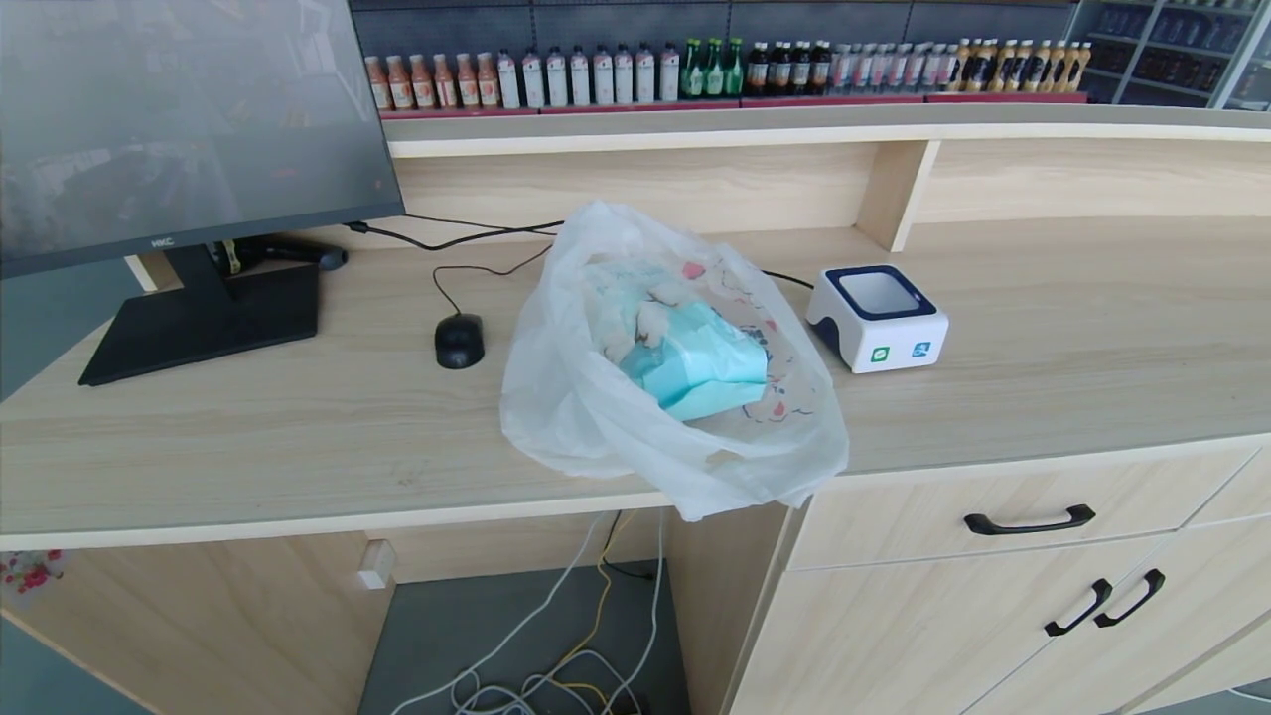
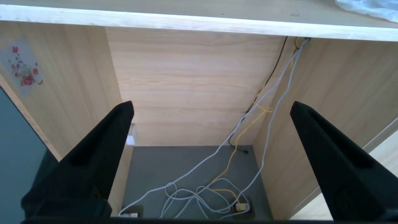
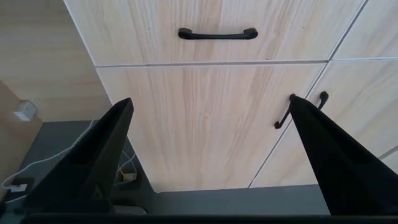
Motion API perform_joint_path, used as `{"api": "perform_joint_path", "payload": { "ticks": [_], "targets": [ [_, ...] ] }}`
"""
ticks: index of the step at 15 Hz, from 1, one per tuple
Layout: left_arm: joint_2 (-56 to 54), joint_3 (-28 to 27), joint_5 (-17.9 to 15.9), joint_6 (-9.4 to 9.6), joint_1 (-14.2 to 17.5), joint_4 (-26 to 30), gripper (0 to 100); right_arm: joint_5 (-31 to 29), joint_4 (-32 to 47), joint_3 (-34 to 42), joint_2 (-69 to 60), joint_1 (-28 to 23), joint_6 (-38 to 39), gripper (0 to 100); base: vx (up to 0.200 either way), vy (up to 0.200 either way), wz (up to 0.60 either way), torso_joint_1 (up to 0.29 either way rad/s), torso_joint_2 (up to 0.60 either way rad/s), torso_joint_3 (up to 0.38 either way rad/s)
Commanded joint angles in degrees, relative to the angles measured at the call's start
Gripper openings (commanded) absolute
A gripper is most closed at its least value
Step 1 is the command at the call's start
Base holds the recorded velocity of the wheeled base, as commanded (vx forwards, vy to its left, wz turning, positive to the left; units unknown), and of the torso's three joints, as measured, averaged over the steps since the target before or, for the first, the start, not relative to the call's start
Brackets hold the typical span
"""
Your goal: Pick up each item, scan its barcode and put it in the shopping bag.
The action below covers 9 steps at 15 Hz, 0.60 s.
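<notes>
Bag point(image 1: 596, 417) on counter point(image 1: 248, 427), edge overhanging, teal pack point(image 1: 695, 367) inside; scanner point(image 1: 876, 318) just right of it. L gripper point(image 2: 211, 109) & R gripper point(image 3: 211, 102) both spread wide, empty, just above counter lvl. Prob wrap-up: raise arms slow, don't snag overhang.

**Reporter:** What does the left wrist camera catch?

**Photographer:** The left gripper point(image 2: 211, 107), its two black fingers point(image 2: 99, 155) spread wide with nothing between them, pointed into the space under the worktop's point(image 2: 186, 22) front edge.

**Reporter:** And in there?

**Photographer:** A pale wood back panel point(image 2: 180, 81). White and yellow cables point(image 2: 273, 102) hang from beneath the worktop and coil on the grey floor point(image 2: 180, 163). A small flower sticker point(image 2: 23, 65) sits on one side panel point(image 2: 71, 87).

**Reporter:** Anything on the worktop itself?

**Photographer:** A corner of the clear plastic shopping bag point(image 2: 370, 7), lying by the front edge.
</notes>
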Motion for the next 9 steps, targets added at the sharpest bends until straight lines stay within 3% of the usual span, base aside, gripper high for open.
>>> {"api": "perform_joint_path", "payload": {
  "ticks": [1,9],
  "targets": [
    [0.0,0.0,0.0,-0.02,0.0,0.0,100,-0.1,0.1,0.0,-2.9,-1.6,0.6,100,0.000,0.000,0.00,0.000,0.00,0.000],
    [0.0,0.0,0.0,-0.02,0.0,0.0,100,-0.1,0.1,0.0,-2.9,-1.6,1.9,100,0.000,0.000,0.00,0.000,0.00,0.000]
  ]
}}
